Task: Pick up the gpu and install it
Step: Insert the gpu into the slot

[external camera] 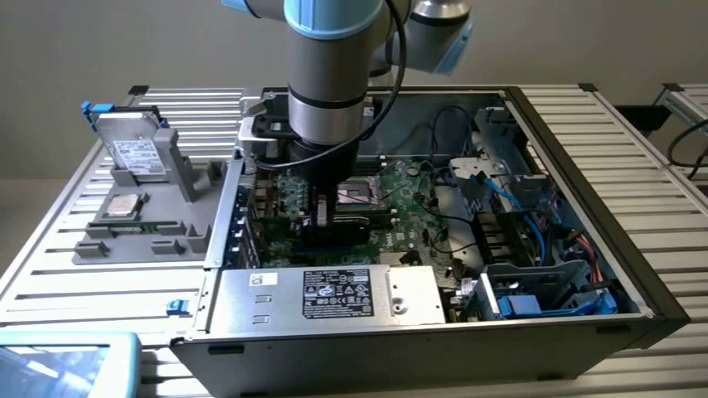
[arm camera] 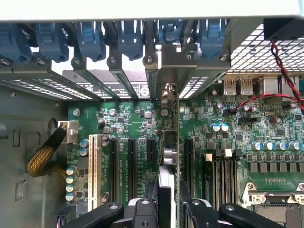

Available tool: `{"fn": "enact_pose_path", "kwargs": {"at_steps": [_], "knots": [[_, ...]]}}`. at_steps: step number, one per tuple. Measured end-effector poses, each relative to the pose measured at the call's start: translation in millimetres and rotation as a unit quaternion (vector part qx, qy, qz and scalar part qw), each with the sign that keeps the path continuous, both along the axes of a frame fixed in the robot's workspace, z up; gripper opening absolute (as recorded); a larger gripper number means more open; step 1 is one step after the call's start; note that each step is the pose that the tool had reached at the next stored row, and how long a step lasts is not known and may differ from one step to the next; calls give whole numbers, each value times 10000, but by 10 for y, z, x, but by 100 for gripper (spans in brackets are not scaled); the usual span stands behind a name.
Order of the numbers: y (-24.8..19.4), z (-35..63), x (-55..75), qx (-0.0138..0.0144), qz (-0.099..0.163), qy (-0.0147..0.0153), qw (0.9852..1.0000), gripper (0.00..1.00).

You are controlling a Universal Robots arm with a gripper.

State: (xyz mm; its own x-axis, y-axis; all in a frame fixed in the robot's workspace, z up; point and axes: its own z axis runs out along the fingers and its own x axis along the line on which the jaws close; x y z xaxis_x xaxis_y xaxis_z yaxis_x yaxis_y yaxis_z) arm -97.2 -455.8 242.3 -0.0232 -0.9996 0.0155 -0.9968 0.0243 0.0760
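**GPU held on edge over the slot row, long axis in line with the slots**

A slatted table (external camera: 619,141) is seen carrying an open computer case (external camera: 603,215), into which the arm (external camera: 327,75) is reached from above. Along the case's near side a silver power supply (external camera: 332,294) is mounted; the floor of the case is taken up by the green motherboard (external camera: 415,207).

The gpu (external camera: 337,230) is found inside the case, low over the motherboard, just behind the power supply in the exterior view. It is carried on edge beneath the gripper (external camera: 321,211).

In the wrist view the gpu (arm camera: 167,156) is presented as a thin strip, edge-on. It is flanked closely on both sides by the dark fingers (arm camera: 185,199) of the gripper (arm camera: 168,187), so the jaws are judged to be closed on the card, at a middling width.

The card's long axis is laid parallel to the black expansion slots (arm camera: 132,161), between two of them. It is directed away from the fingers towards the row of rear bracket openings (arm camera: 118,80), where its far end is met by a silver bracket (arm camera: 164,64).

Whether the lower edge is already seated in a slot or only held just above it cannot be told.
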Motion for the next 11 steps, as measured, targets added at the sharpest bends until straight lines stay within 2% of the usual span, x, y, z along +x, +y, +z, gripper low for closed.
{"fn": "enact_pose_path", "kwargs": {"at_steps": [11], "knots": [[-9, 1, -1, 4, 83, 12, 10000, 28]]}}
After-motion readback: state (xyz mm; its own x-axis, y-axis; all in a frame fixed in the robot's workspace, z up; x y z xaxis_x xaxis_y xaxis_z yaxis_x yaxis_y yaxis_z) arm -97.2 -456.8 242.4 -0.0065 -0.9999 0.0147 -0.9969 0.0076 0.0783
